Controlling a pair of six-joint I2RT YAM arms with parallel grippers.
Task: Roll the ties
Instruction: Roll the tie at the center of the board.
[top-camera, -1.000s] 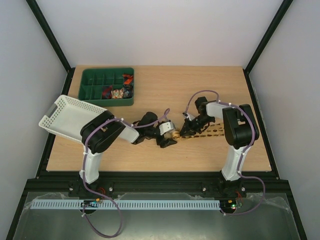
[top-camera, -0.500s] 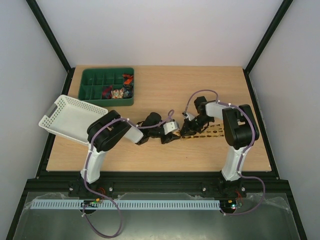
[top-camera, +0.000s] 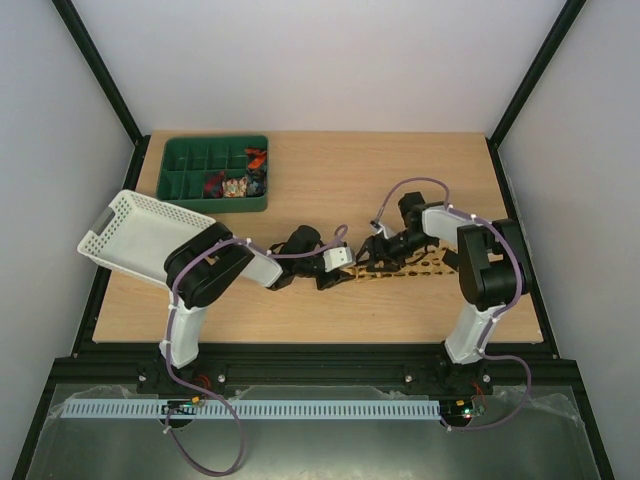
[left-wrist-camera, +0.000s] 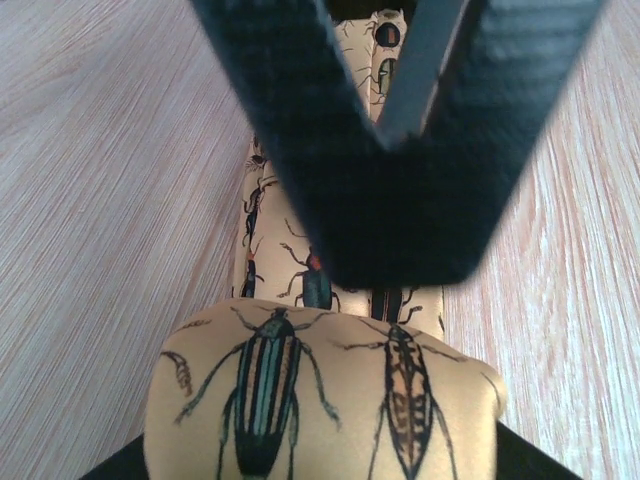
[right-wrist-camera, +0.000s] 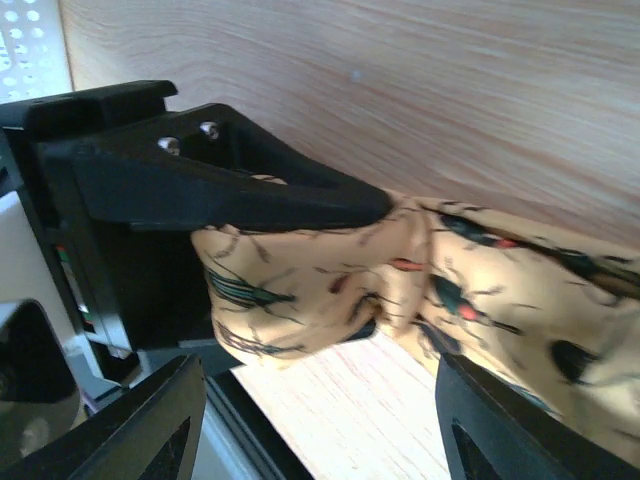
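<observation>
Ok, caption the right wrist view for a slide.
Left fingers pinch the rolled end of the beetle-print tie; right fingers stand open around it.

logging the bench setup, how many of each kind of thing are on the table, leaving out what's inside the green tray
green plastic compartment tray: 1
white perforated plastic basket: 1
tan-gold beetle-print fabric tie: 1
black-and-white robot arms: 2 (left arm, right arm)
total: 5
</observation>
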